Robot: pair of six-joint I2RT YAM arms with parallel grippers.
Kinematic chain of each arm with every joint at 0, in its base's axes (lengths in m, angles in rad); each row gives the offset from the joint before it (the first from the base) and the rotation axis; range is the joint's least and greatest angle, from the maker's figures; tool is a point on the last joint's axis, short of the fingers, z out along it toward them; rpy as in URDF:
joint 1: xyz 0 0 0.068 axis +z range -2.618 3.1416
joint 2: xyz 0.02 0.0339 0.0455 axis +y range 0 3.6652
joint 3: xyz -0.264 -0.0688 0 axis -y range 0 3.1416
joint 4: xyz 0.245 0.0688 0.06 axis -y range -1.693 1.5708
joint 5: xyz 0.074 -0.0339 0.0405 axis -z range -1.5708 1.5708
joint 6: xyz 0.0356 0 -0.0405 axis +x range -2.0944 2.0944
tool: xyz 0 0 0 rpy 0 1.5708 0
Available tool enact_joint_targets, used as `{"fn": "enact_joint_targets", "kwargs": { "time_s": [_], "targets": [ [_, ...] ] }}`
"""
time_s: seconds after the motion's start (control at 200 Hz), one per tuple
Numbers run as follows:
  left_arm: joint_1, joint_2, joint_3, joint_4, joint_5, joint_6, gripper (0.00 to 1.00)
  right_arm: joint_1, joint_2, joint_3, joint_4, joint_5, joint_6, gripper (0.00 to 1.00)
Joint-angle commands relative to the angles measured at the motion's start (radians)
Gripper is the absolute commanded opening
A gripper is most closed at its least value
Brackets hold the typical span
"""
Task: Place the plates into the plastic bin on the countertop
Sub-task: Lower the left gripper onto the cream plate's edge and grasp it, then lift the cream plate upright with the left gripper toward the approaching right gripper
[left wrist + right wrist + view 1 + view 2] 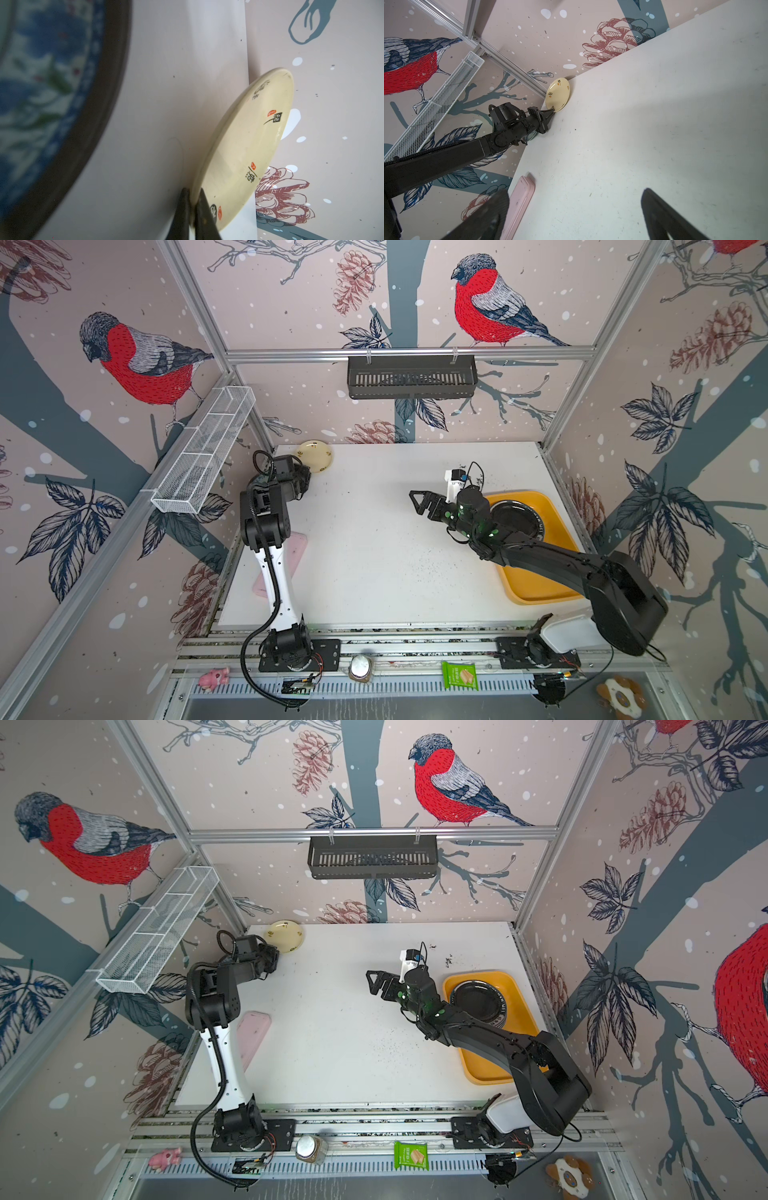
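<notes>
A cream-yellow plate (315,455) (284,936) (558,94) stands tilted at the countertop's (374,551) back left corner, by the wall. My left gripper (192,199) (308,471) (552,110) is shut on its near rim (249,145). A blurred blue patterned plate (41,83) with a dark rim fills one side of the left wrist view. The mustard plastic bin (536,589) (486,1069) lies at the right, with a black plate (515,518) (478,1000) on top of a stack in it. My right gripper (419,502) (374,979) (574,218) hovers open and empty over mid-table.
A pink flat tray (297,547) (521,207) lies under the left arm by the left edge. A black slotted basket (411,377) hangs on the back wall, a white wire basket (208,448) on the left wall. A jar (360,668) and a green packet (459,675) sit on the front rail.
</notes>
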Motion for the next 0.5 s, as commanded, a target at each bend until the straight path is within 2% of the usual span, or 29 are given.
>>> {"fn": "enact_joint_targets", "kwargs": {
  "time_s": [0.0, 0.495],
  "targets": [
    [0.0, -0.014, -0.028, -0.112, -0.012, 0.023, 0.04, 0.001, -0.008, -0.003, 0.011, 0.018, 0.015, 1.0],
    [-0.041, -0.181, -0.195, -0.007, 0.082, 0.108, 0.04, 0.001, -0.022, -0.026, 0.026, 0.017, 0.016, 1.0]
  ]
}}
